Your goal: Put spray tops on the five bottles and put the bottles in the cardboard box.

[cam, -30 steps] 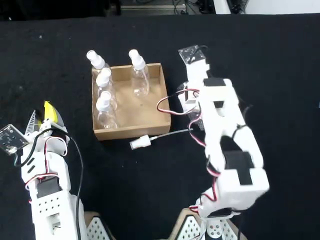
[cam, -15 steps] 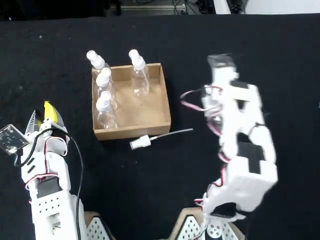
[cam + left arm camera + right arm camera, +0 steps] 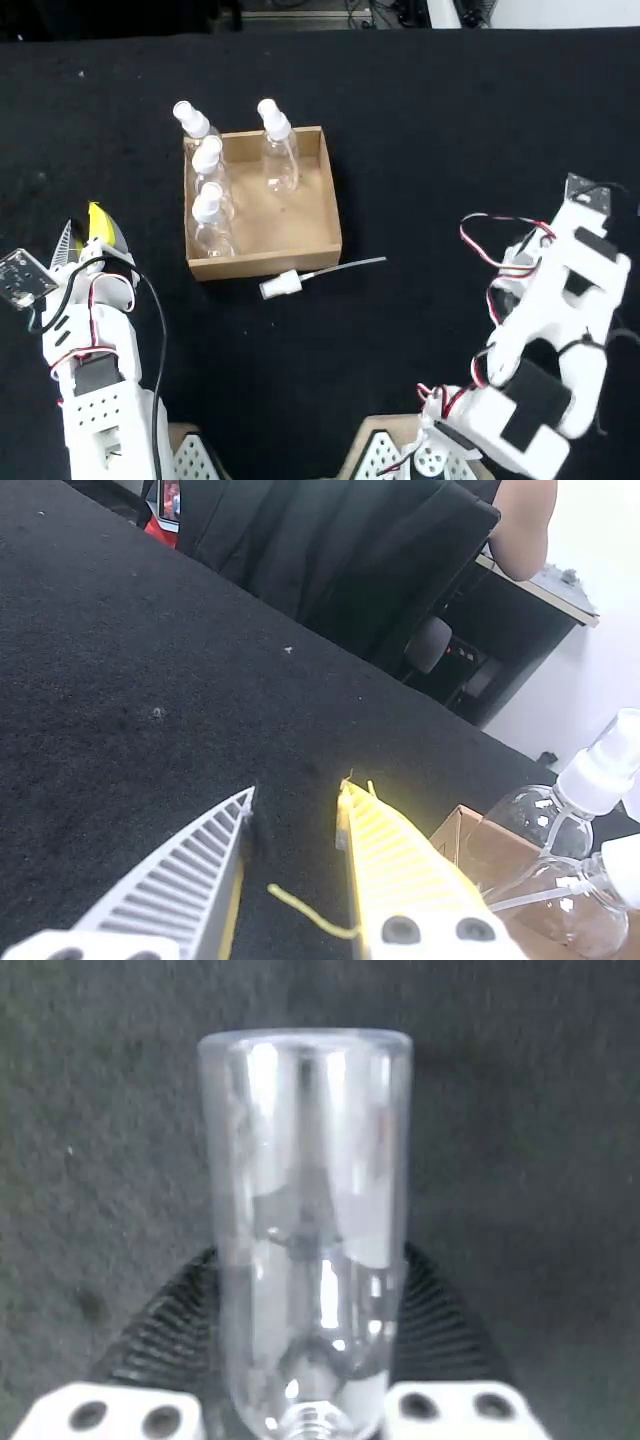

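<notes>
The cardboard box [image 3: 325, 215] holds several clear bottles with white spray tops, such as one [image 3: 278, 150] at its far side and one [image 3: 210, 215] along its left wall. A loose spray top [image 3: 281, 286] lies on the mat just in front of the box, its thin tube pointing right. My right gripper [image 3: 310, 1260] is shut on a clear bottle [image 3: 305, 1160] that has no top; the right arm [image 3: 560, 290] stands folded at the table's right side. My left gripper [image 3: 85, 232] is mostly shut and empty left of the box, with capped bottles [image 3: 560, 820] beyond it.
Black cloth covers the table [image 3: 450, 120]. Wide free room lies between the box and the right arm, and behind the box. A dark chair [image 3: 330, 550] and a person's arm stand beyond the table's edge in the left wrist view.
The right arm swung away from beside the box, to the right and back toward its base. The left arm, the box and the loose spray top stayed put.
</notes>
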`<state>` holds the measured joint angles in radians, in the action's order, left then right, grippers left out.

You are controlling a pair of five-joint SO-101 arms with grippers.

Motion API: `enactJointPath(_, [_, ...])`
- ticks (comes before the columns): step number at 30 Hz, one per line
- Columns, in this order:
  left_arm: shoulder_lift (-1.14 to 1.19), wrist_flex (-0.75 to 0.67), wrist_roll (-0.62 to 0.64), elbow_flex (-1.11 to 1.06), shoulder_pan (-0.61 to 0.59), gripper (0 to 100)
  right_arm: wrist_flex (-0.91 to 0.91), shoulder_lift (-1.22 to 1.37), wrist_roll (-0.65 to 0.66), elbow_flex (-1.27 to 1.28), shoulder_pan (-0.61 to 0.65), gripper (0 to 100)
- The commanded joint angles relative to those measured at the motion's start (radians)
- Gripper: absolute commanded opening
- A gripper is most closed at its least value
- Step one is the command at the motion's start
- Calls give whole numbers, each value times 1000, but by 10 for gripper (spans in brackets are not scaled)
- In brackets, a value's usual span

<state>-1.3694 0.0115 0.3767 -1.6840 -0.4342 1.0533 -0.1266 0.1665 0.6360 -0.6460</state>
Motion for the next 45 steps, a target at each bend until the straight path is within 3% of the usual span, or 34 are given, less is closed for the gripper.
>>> enactJointPath(1, [-15, -3, 5, -25, 7, 113, 49, -136, 12, 4, 3, 300])
enactJointPath(4, [-15, -2, 5, -25, 7, 113, 110, -180, 78, -7, 3, 387])
enactJointPath(10, [-15, -2, 5, -25, 7, 113, 344, -272, 341, -150, -57, 380])
enactJointPath(13, [-15, -2, 5, -25, 7, 113, 443, -298, 574, -263, -147, 381])
enactJointPath(20, [-15, -2, 5, -25, 7, 113, 466, -298, 1306, -351, -407, 381])
enactJointPath(25, [-15, -2, 5, -25, 7, 113, 465, -260, 1665, -351, -548, 380])
enactJointPath(35, [-15, 0, 5, -25, 7, 113, 384, 36, 1878, -460, -568, 382])
enactJointPath(45, [-15, 0, 5, -25, 7, 113, 385, 189, 2228, -590, -568, 383])
